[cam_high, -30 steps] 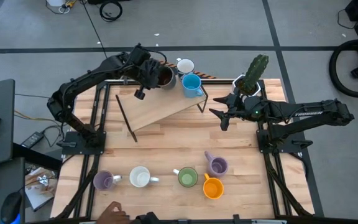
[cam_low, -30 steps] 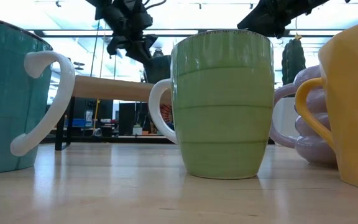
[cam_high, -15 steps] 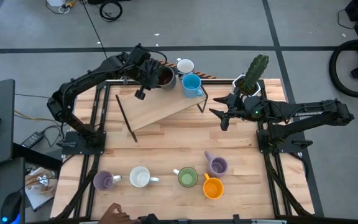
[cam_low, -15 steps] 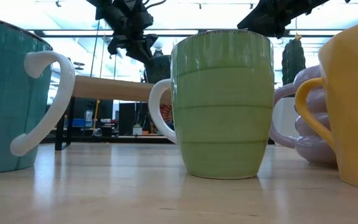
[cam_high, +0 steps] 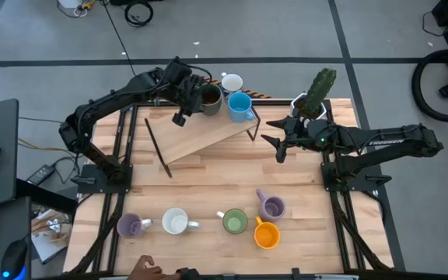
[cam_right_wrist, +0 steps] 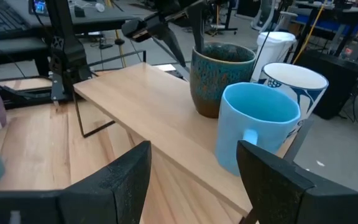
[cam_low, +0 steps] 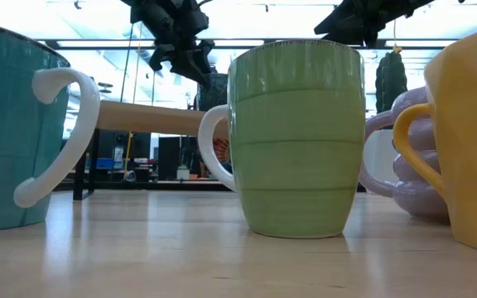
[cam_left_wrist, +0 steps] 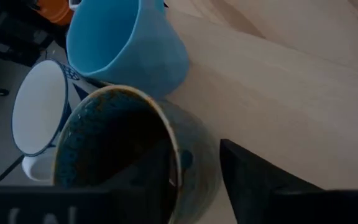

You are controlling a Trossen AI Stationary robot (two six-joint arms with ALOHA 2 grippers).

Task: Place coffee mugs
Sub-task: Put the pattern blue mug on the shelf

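Observation:
A dark brown mug stands upright on its base at the far end of a raised wooden shelf, next to a blue mug and a white mug. My left gripper is open at the brown mug's rim, one finger inside and one outside. My right gripper hangs open over the table, right of the shelf, holding nothing. On the near half of the table stand a purple, a white, a green, a second purple and an orange mug. My left gripper comes slanting down from the table's left at the dark brown mug's rim wall. The outer finger stands a little clear of the wall. Whether the inner finger touches the inside, I cannot tell. The mug stands upright on the shelf.
A white pot with a cactus stands at the far right, just behind my right arm. The shelf rests on thin black wire legs. Bare tabletop lies between the shelf and the row of mugs. A person's hand shows at the near edge.
My left gripper has shifted slightly toward the table's right and its fingers have spread apart at the dark brown mug's rim, letting go of it. The mug stays upright in its place on the shelf.

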